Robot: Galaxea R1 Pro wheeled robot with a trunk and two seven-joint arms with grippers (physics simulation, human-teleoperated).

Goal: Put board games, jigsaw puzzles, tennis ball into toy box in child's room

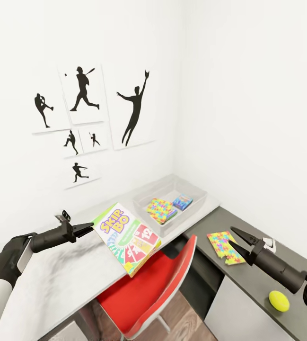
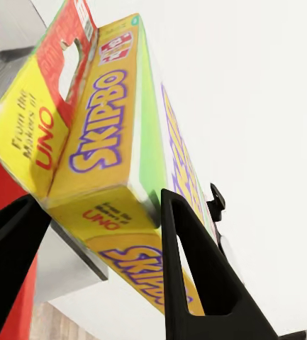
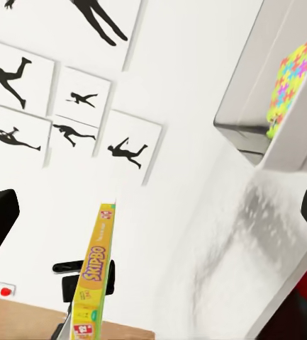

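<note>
The left fingers (image 1: 86, 229) are clamped on one edge of the Skip-Bo box (image 1: 127, 238), so the whole box sticks out past the fingertips, tilted and held up over the table (image 1: 54, 279) edge with the red chair (image 1: 148, 289) underneath. That's the sketchy part imo: it's a thin pinch on one end of a wide flat box, so the weight hanging beyond the fingers could make it pivot or slide out and drop onto the chair or floor. The toy bin (image 1: 198, 193) is further out beyond the fingertips, already holding a puzzle (image 1: 159, 209) and a small blue box (image 1: 183, 202), and the far corner of the Skip-Bo box could clip the bin's near wall on the way in if it sags. The right fingers (image 1: 233, 238) are spread apart, empty, just beside the other puzzle (image 1: 222, 244) on the lower dark cabinet (image 1: 248, 279); the tennis ball (image 1: 279, 300) sits back behind them, near the wrist, and could get nudged and roll.
</note>
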